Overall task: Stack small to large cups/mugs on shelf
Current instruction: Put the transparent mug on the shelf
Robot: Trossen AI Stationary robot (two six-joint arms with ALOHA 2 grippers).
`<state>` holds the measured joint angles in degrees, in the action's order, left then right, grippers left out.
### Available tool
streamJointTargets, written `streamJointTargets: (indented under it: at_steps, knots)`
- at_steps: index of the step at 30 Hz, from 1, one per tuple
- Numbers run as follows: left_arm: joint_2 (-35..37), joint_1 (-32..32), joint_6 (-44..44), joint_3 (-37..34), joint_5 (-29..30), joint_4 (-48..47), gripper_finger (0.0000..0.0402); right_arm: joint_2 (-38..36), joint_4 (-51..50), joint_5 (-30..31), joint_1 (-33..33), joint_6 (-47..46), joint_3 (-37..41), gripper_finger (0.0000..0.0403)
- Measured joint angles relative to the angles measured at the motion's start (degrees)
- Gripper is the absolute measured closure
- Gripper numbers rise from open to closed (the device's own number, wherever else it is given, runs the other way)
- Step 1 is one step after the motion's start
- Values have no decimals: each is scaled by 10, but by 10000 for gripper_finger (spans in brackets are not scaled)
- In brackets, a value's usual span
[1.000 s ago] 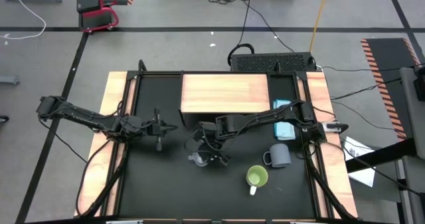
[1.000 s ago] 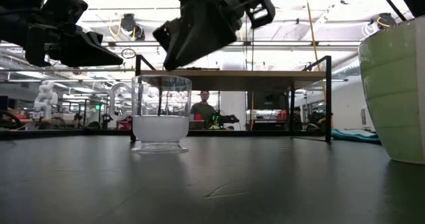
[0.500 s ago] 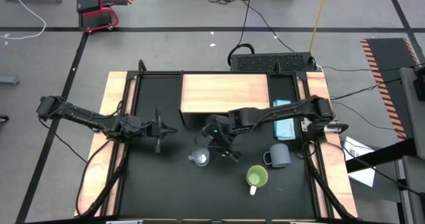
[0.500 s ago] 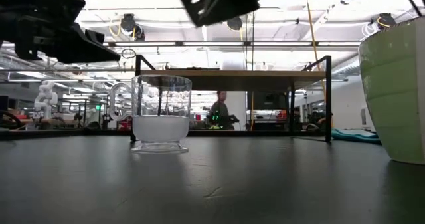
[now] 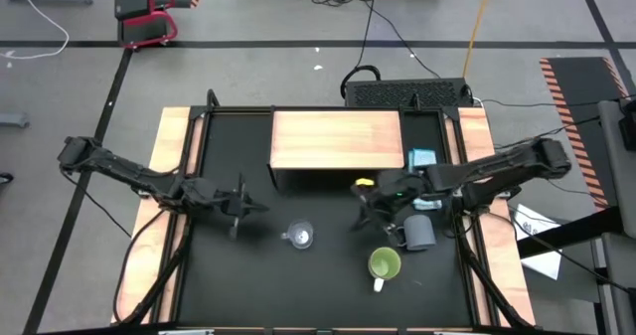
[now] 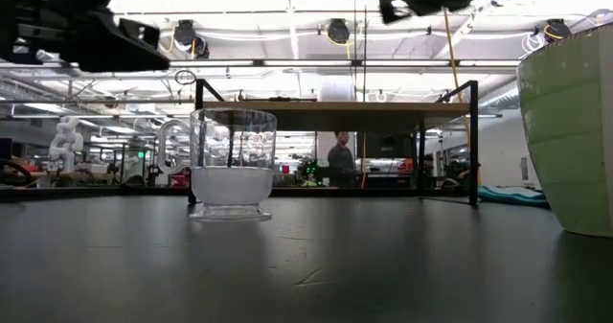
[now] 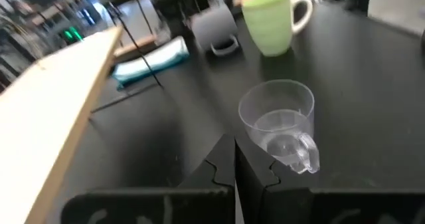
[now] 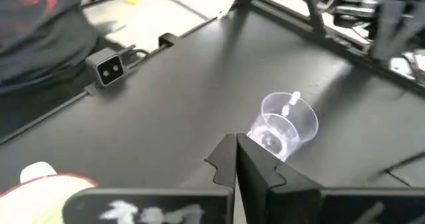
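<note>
The right gripper [image 5: 364, 212] has pulled away from the glass cup [image 5: 297, 237] toward the grey mug [image 5: 418, 232], fingers now closed and empty like the waiting left gripper's [image 5: 238, 205], leaving all cups on the tabletop [image 5: 248, 275], none on the shelf [image 5: 336, 139].

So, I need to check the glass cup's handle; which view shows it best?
The left wrist view: glass cup close, handle plainly visible. High shows it tiny; low side-on; right wrist distant.
</note>
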<state>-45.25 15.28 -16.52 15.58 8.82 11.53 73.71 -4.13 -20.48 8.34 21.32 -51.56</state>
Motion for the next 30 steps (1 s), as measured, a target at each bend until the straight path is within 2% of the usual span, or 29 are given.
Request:
streamJointTargets:
  at_steps: [4,10,13,21,26,30]
  knots:
    - [-86,2,-11,84,0,-71,400,-57,70,41,9,-42,93,402]
    - [-192,1,-42,201,-48,-151,400,-118,119,57,29,-72,186,403]
    - [-228,-1,-42,250,-50,-199,400,-151,145,57,43,-76,226,403]
    - [-285,-45,-20,350,-60,-266,397,-212,168,57,61,-92,278,403]
    - [-319,-61,-10,397,-124,-305,369,-226,167,55,61,-103,291,403]
    - [-358,-62,-12,436,-130,-366,340,-227,168,54,61,-101,297,403]
